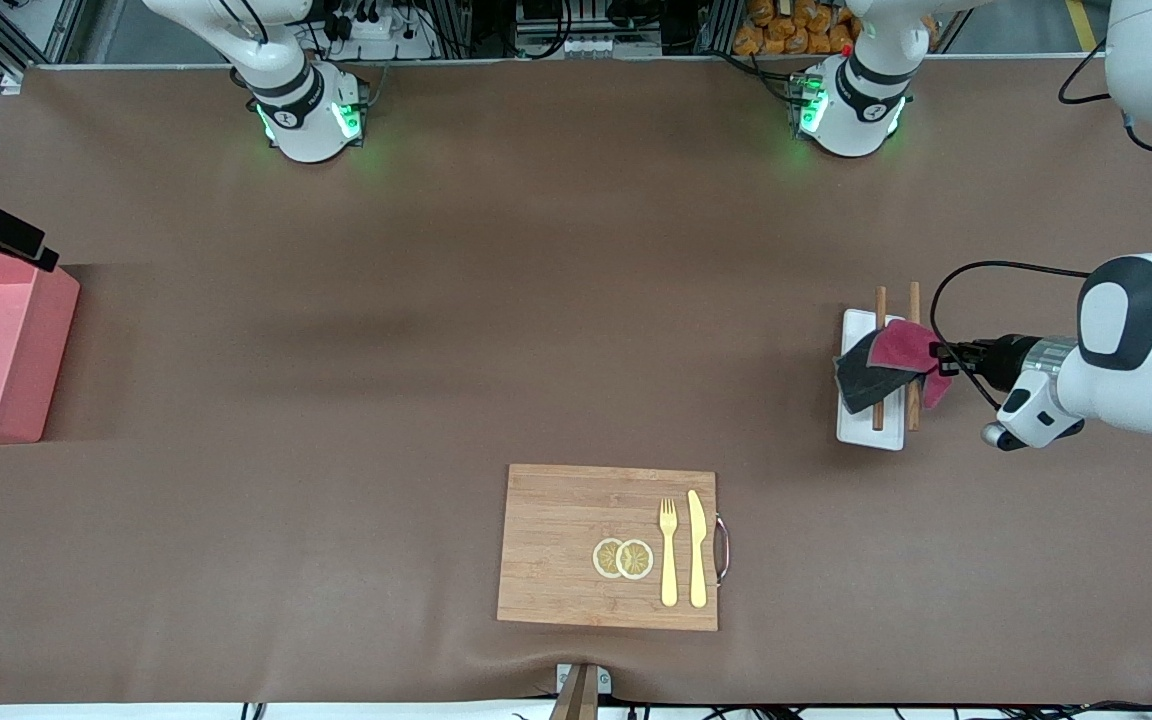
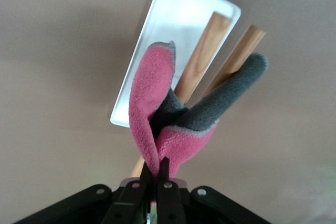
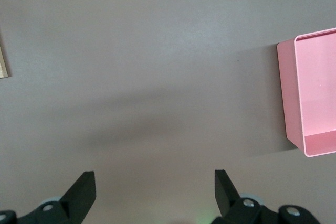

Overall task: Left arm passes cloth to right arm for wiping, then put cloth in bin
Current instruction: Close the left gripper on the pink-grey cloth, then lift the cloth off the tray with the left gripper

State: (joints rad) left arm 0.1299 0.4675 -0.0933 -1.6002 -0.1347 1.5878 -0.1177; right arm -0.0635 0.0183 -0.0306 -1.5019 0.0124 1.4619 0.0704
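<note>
The cloth, magenta-red and dark grey, hangs folded from my left gripper, which is shut on its edge. It hangs just over a white tray with two wooden sticks across it, at the left arm's end of the table. In the left wrist view the cloth is pinched at my left gripper, with the tray below. The pink bin stands at the right arm's end. My right gripper is open and empty above bare table beside the bin.
A wooden cutting board lies near the front camera with a yellow fork, a knife and two lemon slices on it. Its corner shows in the right wrist view. Brown mat covers the table between the arms.
</note>
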